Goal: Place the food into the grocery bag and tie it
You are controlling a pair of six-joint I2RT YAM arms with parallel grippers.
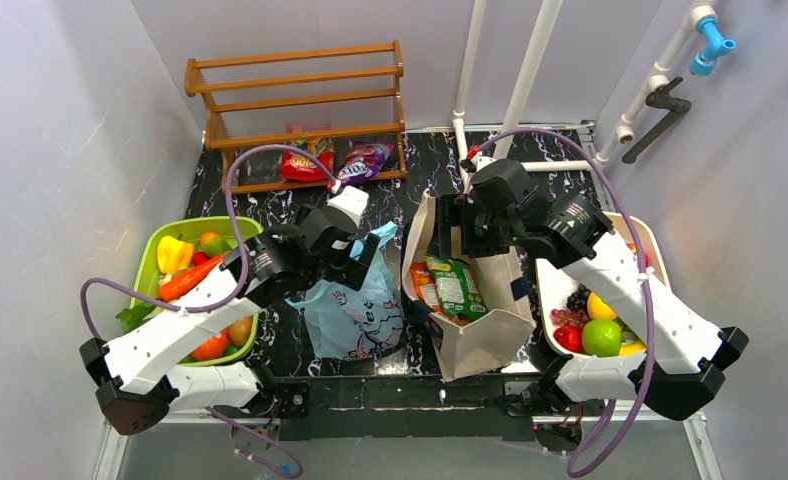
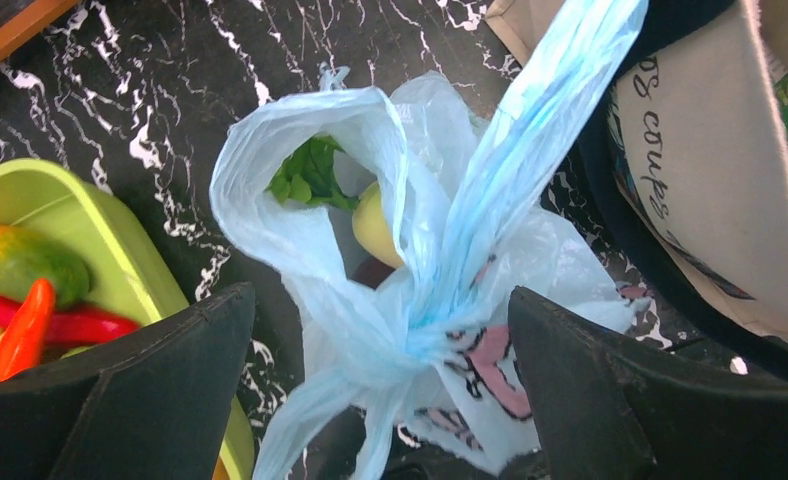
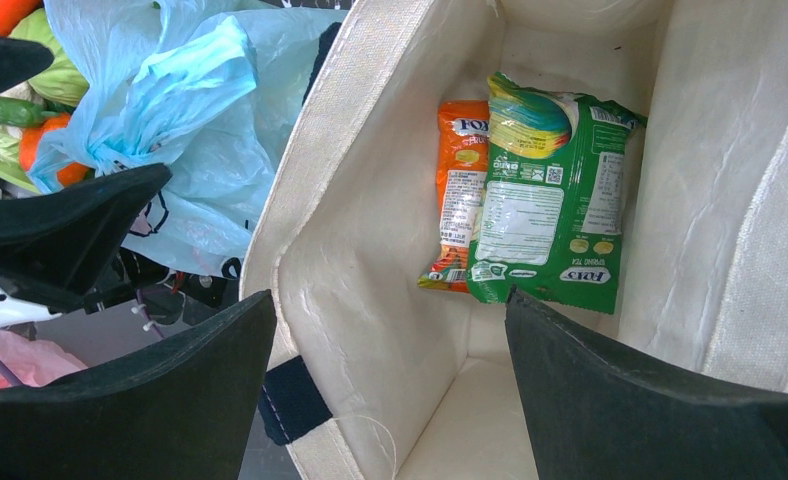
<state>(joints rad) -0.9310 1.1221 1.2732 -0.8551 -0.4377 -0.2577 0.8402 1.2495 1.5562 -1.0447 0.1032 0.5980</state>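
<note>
The light-blue grocery bag (image 1: 355,310) lies between the green bin and the canvas tote, its handles twisted into a knot (image 2: 425,340). Through its mouth show a green leaf (image 2: 310,175) and a pale fruit (image 2: 375,225). My left gripper (image 2: 378,295) hangs open just over the knot, with its fingers on either side and not touching it; from above the left gripper (image 1: 368,255) is at the bag's top. My right gripper (image 3: 390,298) is open over the tote's mouth (image 1: 448,225). An orange packet (image 3: 460,190) and a green packet (image 3: 550,200) lie inside the tote.
The beige canvas tote (image 1: 490,335) stands right of the bag. A green bin (image 1: 150,250) of vegetables sits at the left, and a white tray (image 1: 550,290) of fruit at the right. A wooden rack (image 1: 300,110) with snack packets stands at the back.
</note>
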